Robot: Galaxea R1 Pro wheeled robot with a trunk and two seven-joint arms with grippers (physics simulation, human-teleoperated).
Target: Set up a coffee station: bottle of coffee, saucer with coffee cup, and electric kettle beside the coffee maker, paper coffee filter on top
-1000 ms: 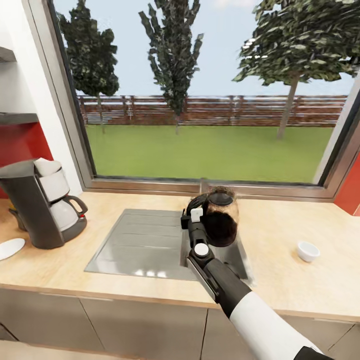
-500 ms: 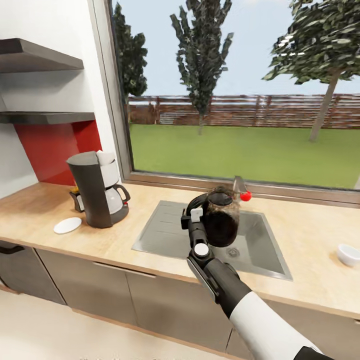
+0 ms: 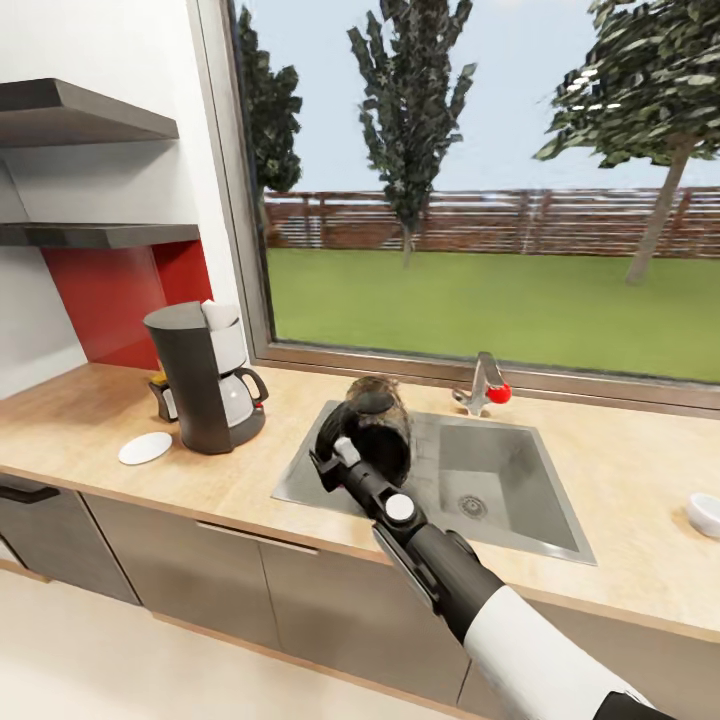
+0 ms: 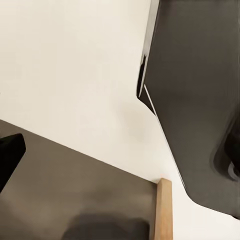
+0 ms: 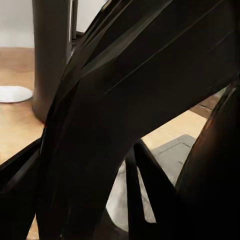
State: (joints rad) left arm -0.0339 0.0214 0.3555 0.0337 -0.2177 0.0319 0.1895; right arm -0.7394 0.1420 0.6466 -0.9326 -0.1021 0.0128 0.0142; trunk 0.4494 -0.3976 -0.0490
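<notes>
Carrying the electric kettle point(image 3: 378, 438) in its right gripper point(image 3: 338, 452), the robot held it above the left part of the steel sink point(image 3: 500, 490) set into the tabletop point(image 3: 620, 480). The gripper was clenched on the kettle's black handle, and the kettle hung just beyond the fingers, roughly upright. In the right wrist view dark kettle parts crowded the lens, with the coffee maker's grey column point(image 5: 50, 55) and the white saucer point(image 5: 14, 93) visible past them. The coffee maker point(image 3: 205, 378) stood on the tabletop well to the left of the kettle, near the red backsplash, with the saucer point(image 3: 145, 447) lying just beside it in front and to its left, and the bottle of coffee point(image 3: 160, 393) tucked close behind it. A white coffee cup point(image 3: 704, 513) sat far off at the right edge of the tabletop. To finish this step well, the arm would probably need to keep the kettle upright, carry it leftward clear of the sink rim, and set it flat on bare tabletop to the right of the coffee maker without knocking it. The left gripper's state could not be told; the left wrist view showed pale floor point(image 4: 75, 70) and grey cabinet fronts point(image 4: 190, 75).
</notes>
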